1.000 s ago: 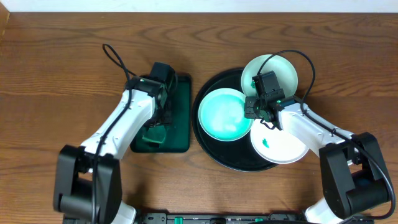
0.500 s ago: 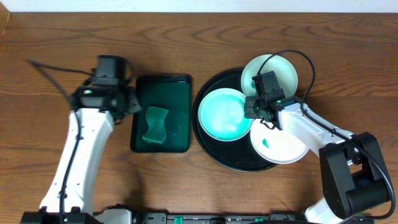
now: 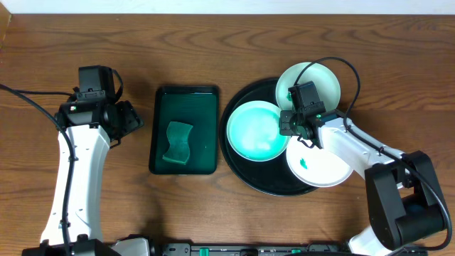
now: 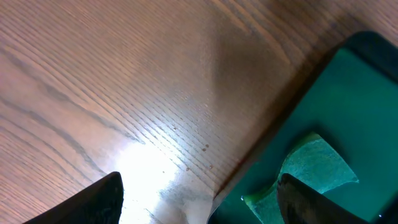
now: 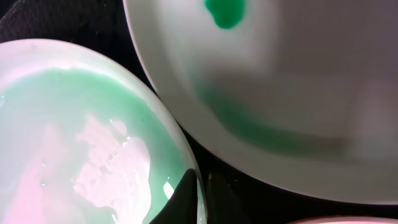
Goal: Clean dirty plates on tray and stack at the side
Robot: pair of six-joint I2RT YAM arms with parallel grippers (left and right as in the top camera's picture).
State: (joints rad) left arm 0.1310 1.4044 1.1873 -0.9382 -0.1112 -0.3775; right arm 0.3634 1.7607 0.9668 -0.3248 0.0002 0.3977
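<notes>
Three small plates lie on the round black tray [image 3: 238, 167]. The aqua-looking plate [image 3: 254, 131] sits at its left, a white plate [image 3: 320, 80] at the back right, and another white plate [image 3: 323, 167] with a green smear at the front right. My right gripper [image 3: 290, 126] is shut on the aqua plate's right rim. In the right wrist view one finger [image 5: 196, 208] lies inside that plate's [image 5: 74, 137] rim, beside a smeared plate [image 5: 292, 93]. My left gripper [image 3: 129, 119] is open and empty over bare table, left of the green tray; its fingers [image 4: 202, 202] are clear of that tray's edge.
A dark green rectangular tray [image 3: 202, 107] stands left of the black tray, with a green sponge [image 3: 178, 141] lying in it; both show in the left wrist view, tray [image 4: 367, 87] and sponge [image 4: 314, 163]. A cable loops over the back plate.
My left arm has swung left off the green tray, leaving the sponge lying in it. The right arm and the plates have not moved.
</notes>
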